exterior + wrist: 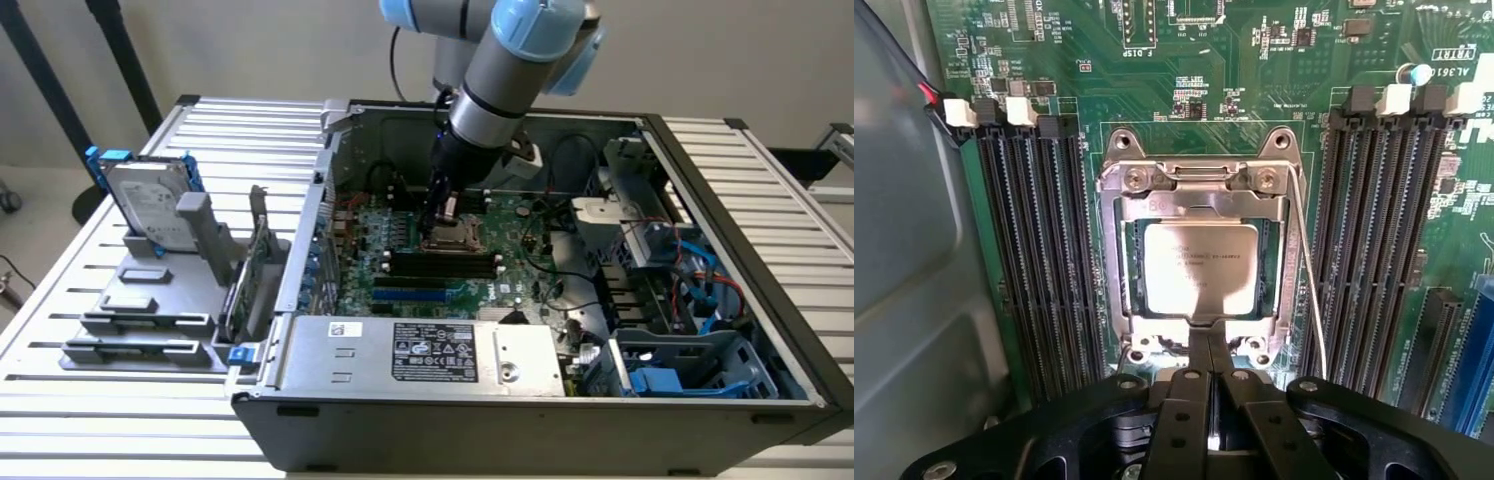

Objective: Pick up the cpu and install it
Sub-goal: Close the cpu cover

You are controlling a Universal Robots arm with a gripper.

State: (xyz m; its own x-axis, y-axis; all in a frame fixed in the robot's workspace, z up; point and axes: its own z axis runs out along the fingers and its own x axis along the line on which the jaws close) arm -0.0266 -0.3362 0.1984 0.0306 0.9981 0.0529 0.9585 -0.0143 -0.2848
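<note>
The cpu (1199,268), a small square chip with a dull silver top, lies flat inside the metal-framed socket (1116,262) on the green motherboard. My gripper (1211,338) is shut. Its two black fingers (1200,372) are pressed together, and their tips reach the cpu's near edge. Nothing shows between them. In the exterior view the gripper (446,214) hangs down at a slant inside the open computer case, just above the socket (449,239).
Rows of black memory slots (1044,250) (1379,240) flank the socket on both sides. A thin white wire (1306,260) runs along one side of it. Outside the case, a silver hard drive in a blue frame (144,205) stands on a grey holder (147,300).
</note>
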